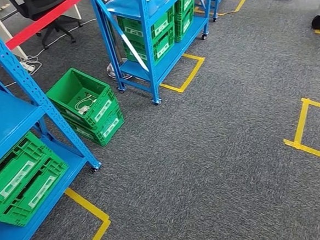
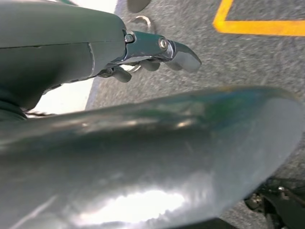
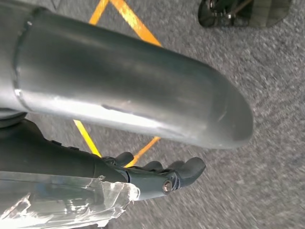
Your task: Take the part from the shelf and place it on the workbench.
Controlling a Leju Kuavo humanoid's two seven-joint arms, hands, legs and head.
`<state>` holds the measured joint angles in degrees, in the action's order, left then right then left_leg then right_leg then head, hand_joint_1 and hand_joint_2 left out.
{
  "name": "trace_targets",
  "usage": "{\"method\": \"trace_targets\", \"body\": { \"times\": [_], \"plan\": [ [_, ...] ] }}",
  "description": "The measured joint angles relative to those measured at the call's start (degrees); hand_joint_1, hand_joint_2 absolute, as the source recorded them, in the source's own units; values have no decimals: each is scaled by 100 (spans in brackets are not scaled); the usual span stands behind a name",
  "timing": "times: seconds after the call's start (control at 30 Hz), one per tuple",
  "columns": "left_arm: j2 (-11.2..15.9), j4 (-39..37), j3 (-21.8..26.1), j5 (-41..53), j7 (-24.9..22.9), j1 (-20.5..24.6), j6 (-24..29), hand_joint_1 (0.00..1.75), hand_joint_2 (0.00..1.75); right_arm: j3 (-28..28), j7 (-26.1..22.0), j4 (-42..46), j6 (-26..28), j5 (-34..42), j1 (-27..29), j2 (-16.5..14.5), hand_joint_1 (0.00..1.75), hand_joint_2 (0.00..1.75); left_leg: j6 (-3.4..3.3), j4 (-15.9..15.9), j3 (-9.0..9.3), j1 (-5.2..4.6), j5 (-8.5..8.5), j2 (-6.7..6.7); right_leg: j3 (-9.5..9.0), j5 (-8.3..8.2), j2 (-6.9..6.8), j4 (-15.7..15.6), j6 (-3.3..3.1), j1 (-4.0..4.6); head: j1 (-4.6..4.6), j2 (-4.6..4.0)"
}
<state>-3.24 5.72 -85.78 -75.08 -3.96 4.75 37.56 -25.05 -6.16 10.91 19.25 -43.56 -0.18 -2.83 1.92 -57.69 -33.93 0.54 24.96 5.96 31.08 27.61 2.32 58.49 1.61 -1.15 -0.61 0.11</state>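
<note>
The part itself cannot be picked out with certainty. A pale, wiry item [image 1: 84, 106] is lying in the open green crate [image 1: 79, 98] that is sitting on the grey carpet [image 1: 218, 149], stacked on a second green crate [image 1: 105, 129], between the two blue shelves; whether this is the part cannot be told. Neither hand is holding anything.

In the left wrist view, the left hand [image 2: 151, 55] is hanging over the carpet, its dark fingers [image 2: 179, 53] stretching out nearly straight and lying close together, with nothing between them. The thick grey thumb [image 2: 162, 157] is running across the foreground, apart from the fingers. A yellow tape line [image 2: 259, 26] is crossing the floor beyond the fingertips.

In the right wrist view, the right hand [image 3: 158, 174] is likewise hanging above the carpet with its fingers [image 3: 190, 168] extended and only slightly bent, gripping nothing, the thumb [image 3: 144, 90] standing well away from them. Yellow tape [image 3: 138, 28] is showing on the floor behind it, and clear crinkled plastic [image 3: 65, 200] is sitting against the hand's cover.

In the head view, the near blue shelf [image 1: 8, 108] is standing at the left with two stacked green crates [image 1: 23, 181] on its lower level. The far blue shelf [image 1: 148, 38] is carrying more green crates [image 1: 160, 35]. Yellow tape corners [image 1: 186, 77] are marking the floor beside the shelves, and another [image 1: 306, 131] is lying at the right. A black office chair [image 1: 47, 12] is standing behind a red bar [image 1: 39, 21] at the top left.
</note>
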Motion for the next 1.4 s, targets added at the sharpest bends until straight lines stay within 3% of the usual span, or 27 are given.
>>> {"method": "trace_targets", "body": {
  "times": [0.07,0.13,0.17,0.2,0.23,0.3,0.37,0.43,0.47,0.53,0.6,0.67,0.7,0.73,0.77,0.83,0.9,0.97,1.03,1.1,1.17,1.2,1.23,1.27,1.33,1.4],
  "plan": [
    [4,1,-21,0,-6,15,3,0,0,0,0,0,5,-9,10,-2,0,0,24,-579,-272,-22,338,-346,5,-2,-155,-9,-60,20,37,0],
    [5,1,-49,0,-9,30,3,0,0,0,0,0,3,-14,27,-4,0,0,28,-1339,-633,-23,664,-490,13,7,-335,-9,-85,52,48,0],
    [5,1,-62,-1,-10,26,3,0,0,0,0,0,-1,-16,30,-5,0,0,21,-1527,-715,-24,696,-509,15,11,-421,-9,-92,64,48,0],
    [5,1,-74,-2,-11,18,3,0,0,1,-1,0,-5,-19,26,-7,0,0,8,-1494,-685,-27,619,-523,12,15,-500,-9,-97,72,49,0],
    [7,1,-82,-3,-12,12,3,0,0,0,-1,0,-9,-22,19,-10,0,0,-14,-1242,-539,-36,454,-555,3,19,-572,-9,-98,78,48,0],
    [10,1,-88,-4,-13,21,3,0,0,0,-2,0,-16,-27,11,-18,0,0,-84,-450,-96,-97,129,-856,-25,41,-702,0,-81,101,51,0],
    [11,1,-91,-3,-13,51,3,0,0,1,-2,0,-23,-34,11,-24,0,0,-156,39,152,-159,21,-1105,-46,72,-834,4,-40,134,55,0],
    [15,1,-92,-3,-14,52,3,0,0,1,-1,1,-29,-47,0,-29,0,0,-199,112,154,-171,21,-1013,-79,94,-982,-14,1,149,59,0],
    [17,1,-92,-7,-18,38,3,0,0,1,0,1,-31,-55,-13,-32,0,0,-221,129,155,-158,8,-938,-85,118,-955,1,34,145,57,0],
    [19,1,-92,-17,-27,25,2,0,0,1,1,2,-37,-66,-27,-40,0,0,-277,158,166,-115,-26,-794,28,303,-655,286,105,122,34,0],
    [14,1,-92,-33,-30,37,1,0,0,2,9,-1,-51,-68,-13,-49,0,0,-315,160,157,-90,-43,-640,371,652,-325,1005,154,97,6,0],
    [10,1,-92,-60,-30,39,3,0,0,2,32,-4,-69,-73,12,-54,0,0,-325,157,154,-87,-47,-465,683,824,-262,1589,174,92,-4,0],
    [11,1,-91,-81,-26,31,5,0,0,1,49,-4,-82,-78,19,-54,0,0,-321,154,159,-82,-49,-375,710,739,-255,1583,178,88,-8,0],
    [12,1,-91,-102,-13,24,9,0,0,1,67,-4,-98,-86,21,-54,0,0,-309,150,165,-74,-50,-285,626,551,-230,1349,183,78,-8,0],
    [12,1,-90,-126,9,20,13,0,0,1,85,-4,-117,-97,20,-55,0,0,-289,143,169,-62,-49,-198,461,318,-160,959,194,56,-8,0],
    [15,0,-87,-165,60,25,22,0,0,3,115,-16,-152,-118,17,-77,0,0,-221,109,147,-53,-46,-39,147,59,103,261,195,6,-14,0],
    [20,-1,-84,-198,88,20,34,0,0,10,134,-29,-184,-151,7,-108,0,0,-140,98,98,-44,-69,82,40,55,220,60,122,2,-16,0],
    [22,-1,-76,-237,93,-10,44,0,0,20,144,-32,-225,-208,-7,-131,0,0,-74,103,58,-24,-93,142,28,27,98,57,20,18,-13,0],
    [23,-1,-70,-276,77,-30,48,0,0,32,146,-33,-264,-273,-12,-156,0,0,-24,-111,-55,-34,52,-78,27,7,-31,40,-62,19,17,0],
    [21,-1,-68,-297,53,-21,49,0,0,55,142,-34,-289,-329,-6,-188,0,0,11,-774,-378,-49,411,-399,30,9,-188,32,-119,37,53,0],
    [20,-1,-66,-302,19,-16,45,0,0,86,121,-35,-295,-378,7,-217,0,0,23,-1452,-712,-46,660,-505,38,19,-370,32,-142,60,58,0],
    [20,-1,-66,-304,-6,-23,42,0,0,103,105,-35,-293,-399,7,-229,0,0,17,-1547,-755,-47,638,-518,38,23,-453,32,-148,69,57,0],
    [20,-1,-66,-307,-34,-33,38,0,0,121,87,-35,-288,-415,0,-240,0,0,2,-1410,-678,-50,510,-535,34,27,-527,32,-150,77,57,0],
    [21,-1,-66,-309,-59,-41,33,0,0,140,69,-35,-280,-426,-10,-251,0,0,-25,-1082,-496,-61,320,-591,24,32,-595,32,-149,84,58,0],
    [22,-1,-66,-313,-100,-35,24,0,0,163,32,-35,-266,-434,-26,-266,0,0,-99,-306,-71,-114,38,-876,-1,58,-719,39,-123,113,61,0],
    [23,-1,-66,-312,-133,-16,18,0,0,170,5,-35,-258,-438,-34,-272,0,0,-158,66,108,-161,-13,-1032,-24,90,-846,32,-75,146,60,0]
  ]
}}
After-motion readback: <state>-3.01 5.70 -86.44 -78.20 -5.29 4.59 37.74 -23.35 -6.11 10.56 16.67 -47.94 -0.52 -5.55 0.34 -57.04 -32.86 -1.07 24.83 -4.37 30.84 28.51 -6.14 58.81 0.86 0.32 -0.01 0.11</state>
